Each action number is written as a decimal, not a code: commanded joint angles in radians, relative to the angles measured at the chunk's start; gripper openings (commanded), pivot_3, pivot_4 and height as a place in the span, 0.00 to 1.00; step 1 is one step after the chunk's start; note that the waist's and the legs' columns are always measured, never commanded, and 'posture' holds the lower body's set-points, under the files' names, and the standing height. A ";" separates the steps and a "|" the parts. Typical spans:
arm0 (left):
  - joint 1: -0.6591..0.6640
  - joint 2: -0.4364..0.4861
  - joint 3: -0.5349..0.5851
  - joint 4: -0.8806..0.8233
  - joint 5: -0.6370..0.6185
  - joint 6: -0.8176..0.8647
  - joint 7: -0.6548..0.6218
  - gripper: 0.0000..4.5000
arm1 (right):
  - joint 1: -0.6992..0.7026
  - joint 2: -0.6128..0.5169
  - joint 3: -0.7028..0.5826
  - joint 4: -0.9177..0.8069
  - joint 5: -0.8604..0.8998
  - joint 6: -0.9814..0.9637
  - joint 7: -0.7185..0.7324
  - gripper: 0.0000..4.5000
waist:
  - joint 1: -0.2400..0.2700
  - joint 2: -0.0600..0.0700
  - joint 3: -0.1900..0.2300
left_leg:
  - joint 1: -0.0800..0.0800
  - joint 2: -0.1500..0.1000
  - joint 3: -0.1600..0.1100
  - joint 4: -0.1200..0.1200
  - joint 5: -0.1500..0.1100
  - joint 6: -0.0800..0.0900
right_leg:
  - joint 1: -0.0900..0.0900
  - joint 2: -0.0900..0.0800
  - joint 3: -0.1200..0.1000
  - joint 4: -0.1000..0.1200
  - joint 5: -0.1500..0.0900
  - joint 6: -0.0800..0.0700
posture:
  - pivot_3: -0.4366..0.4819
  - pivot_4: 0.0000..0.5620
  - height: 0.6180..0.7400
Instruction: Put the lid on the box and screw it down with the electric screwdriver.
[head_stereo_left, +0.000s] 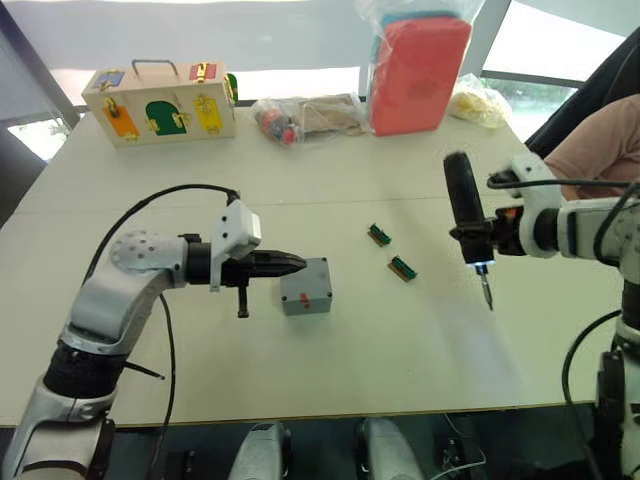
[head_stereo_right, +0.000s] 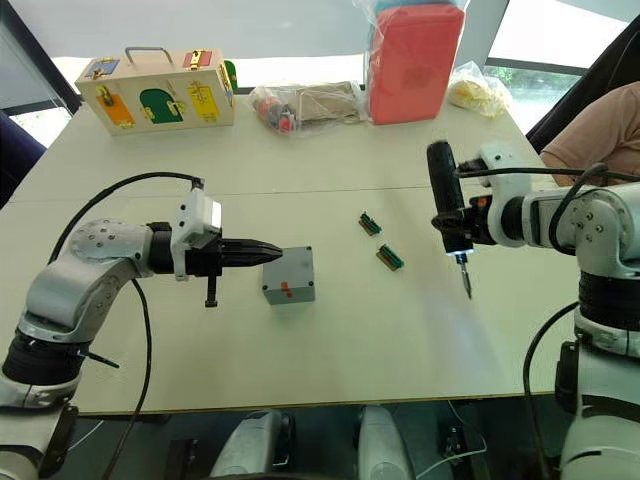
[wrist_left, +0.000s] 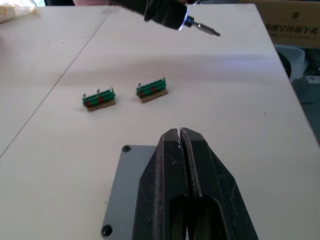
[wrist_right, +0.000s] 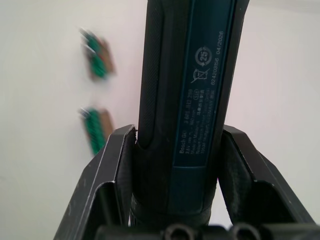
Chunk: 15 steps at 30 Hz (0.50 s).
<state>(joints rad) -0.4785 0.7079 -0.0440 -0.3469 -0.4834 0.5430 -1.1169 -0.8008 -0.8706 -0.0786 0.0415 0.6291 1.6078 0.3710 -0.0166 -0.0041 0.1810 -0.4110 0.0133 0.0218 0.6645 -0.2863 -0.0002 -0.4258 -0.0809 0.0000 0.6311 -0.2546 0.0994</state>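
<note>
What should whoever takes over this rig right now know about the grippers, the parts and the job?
Left gripper: fingers shut, empty, tips resting over the lid.
Right gripper: shut on the electric screwdriver, held upright above the table on the right, bit down, tip lit.
The lid sits on the box, mid-table beside the left fingers.
Two green terminal pieces lie between box and screwdriver.
Done: lid placed.
Left: bring the screwdriver over and drive the corner screws; whether any is already driven is unclear.

Bright window backlight; soft shadows; wrist-view blur.
</note>
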 joint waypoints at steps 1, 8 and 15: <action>0.005 0.018 0.037 -0.065 -0.039 0.017 0.021 0.00 | -0.041 -0.003 0.074 0.107 -0.052 -0.031 0.038 0.41 | 0.000 0.001 0.001 | 0.000 0.000 0.000 0.000 0.000 0.000 | 0.000 0.000 0.000 0.000 0.000 0.000 | 0.48 0.27 0.92; 0.012 0.015 0.036 -0.097 -0.061 0.036 0.057 0.00 | -0.068 0.011 0.179 0.292 -0.150 -0.165 0.111 0.63 | 0.001 -0.001 0.002 | 0.000 0.000 0.000 0.002 0.000 0.000 | 0.001 0.000 0.000 0.000 0.001 0.002 | 0.48 0.27 0.92; 0.059 0.051 0.057 -0.096 -0.035 0.033 0.098 0.00 | -0.084 -0.053 0.211 0.196 -0.187 -0.260 0.215 1.00 | 0.003 -0.001 0.003 | 0.000 0.000 0.001 0.004 0.001 -0.002 | 0.002 0.000 0.001 0.000 0.002 0.003 | 0.48 0.27 0.92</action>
<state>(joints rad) -0.4223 0.7394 -0.0226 -0.4178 -0.5274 0.5814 -1.0358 -0.8582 -0.8816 0.1446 0.3051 0.4610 1.3887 0.5575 -0.0135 -0.0052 0.1839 -0.4106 0.0130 0.0223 0.6684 -0.2851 -0.0020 -0.4242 -0.0807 0.0012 0.6316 -0.2524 0.1025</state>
